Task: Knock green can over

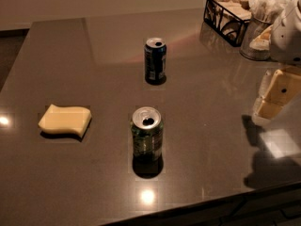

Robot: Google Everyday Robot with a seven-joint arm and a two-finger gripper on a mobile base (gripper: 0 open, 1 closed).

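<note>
Green can (147,134) upright on dark counter (56,173), near front edge, bare surface all round. Green body, pale markings, silver top, opened. Blue can (155,60) behind it, yellow sponge (65,120) left, gripper (277,95) well right; grip state cannot tell.

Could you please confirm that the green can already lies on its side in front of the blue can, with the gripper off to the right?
Not quite: the camera view shows the green can standing upright, not on its side. The rest holds: it is in front of the blue can, and the gripper is off to the right, apart from it.
</note>
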